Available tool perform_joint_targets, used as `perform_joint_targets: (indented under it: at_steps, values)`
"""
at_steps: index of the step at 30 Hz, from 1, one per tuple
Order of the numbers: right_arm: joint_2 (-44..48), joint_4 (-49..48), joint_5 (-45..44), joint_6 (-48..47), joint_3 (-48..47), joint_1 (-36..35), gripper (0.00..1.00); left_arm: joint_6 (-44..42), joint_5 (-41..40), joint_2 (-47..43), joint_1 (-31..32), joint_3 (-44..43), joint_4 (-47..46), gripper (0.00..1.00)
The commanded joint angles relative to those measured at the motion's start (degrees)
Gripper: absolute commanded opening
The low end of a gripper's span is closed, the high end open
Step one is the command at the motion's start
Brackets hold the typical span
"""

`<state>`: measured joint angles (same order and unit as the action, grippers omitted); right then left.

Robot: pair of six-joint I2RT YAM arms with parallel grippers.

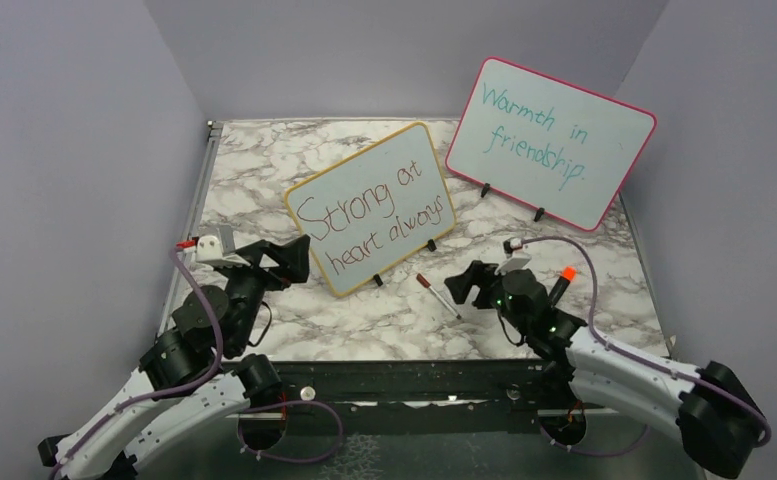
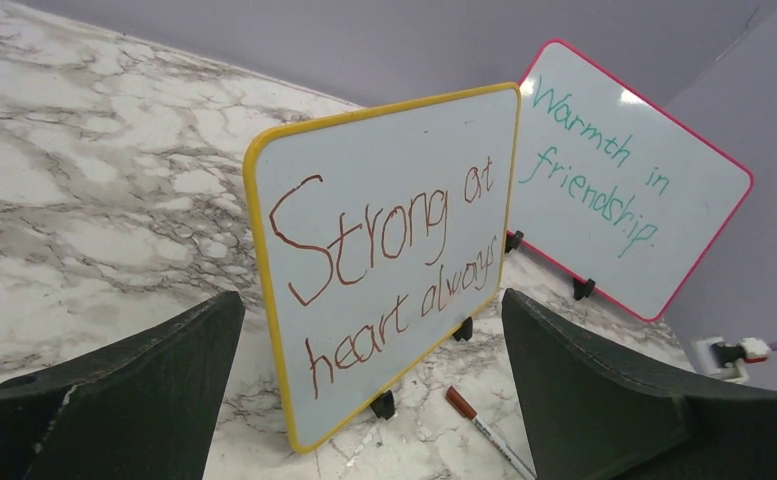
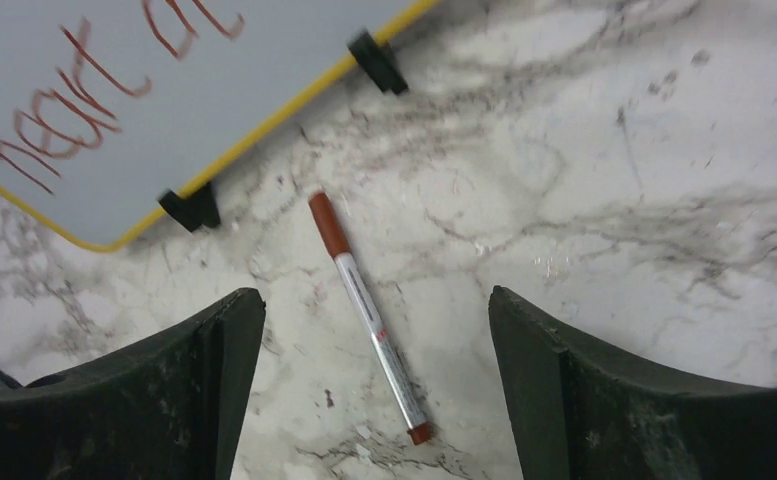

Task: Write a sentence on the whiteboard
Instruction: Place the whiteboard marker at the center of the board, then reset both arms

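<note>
1. Where it stands on black feet mid-table, whiteboard (image 1: 374,205), yellow frame, bears sentence (image 2: 384,265) "Strong at heart always".
2. Marker (image 3: 364,315), red-brown cap, flat on marble table (image 1: 264,170) at board's 5 o'clock.
3. Left gripper (image 1: 302,262), 8 o'clock of board: fingers spread, empty.
4. Right gripper (image 1: 464,285): fingers spread either side of marker, seemingly not touching.
5. Pink board (image 1: 549,140), 2 o'clock.

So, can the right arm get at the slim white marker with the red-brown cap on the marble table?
Probably yes. The right gripper is open, and its wrist view shows the marker lying bare below the gap. The yellow-framed whiteboard stands clear of it, so nothing seems to block a descent.
</note>
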<state>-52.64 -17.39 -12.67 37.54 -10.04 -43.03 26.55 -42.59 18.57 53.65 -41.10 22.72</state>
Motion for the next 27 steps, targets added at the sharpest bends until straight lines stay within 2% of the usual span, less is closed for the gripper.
perform_joint_targets:
  at_steps: [1,2,3,7,13,19,27]
  values:
    - [12.07,19.44,-11.6,-3.2,-8.63,0.13,0.92,-3.66,-0.42,-2.66,0.0,-2.84,3.26,0.99]
    - [14.69,23.5,-13.72,-4.24,-10.86,0.11,0.98,-4.24,-0.32,-3.26,-0.01,-3.11,3.88,0.99]
    - [16.69,26.63,-15.91,-5.76,-13.18,0.12,1.0,-4.83,-0.28,-3.91,-0.03,-3.45,4.54,0.99]
    - [21.73,38.18,-22.9,-10.87,-23.37,0.1,1.0,-6.73,-0.52,-6.79,-0.03,-4.33,6.85,0.99]
    - [22.89,51.31,-30.58,-14.92,-37.48,0.09,1.0,-8.97,-2.72,-11.67,-0.01,-3.53,7.69,0.99]
    - [25.02,53.91,-35.08,-20.98,-39.04,0.09,1.0,-9.63,-4.21,-14.56,-0.03,-1.53,7.61,0.99]
    - [29.66,50.01,-35.14,-23.39,-35.76,0.13,1.0,-8.15,-7.27,-15.25,-0.82,-1.44,7.79,0.99]
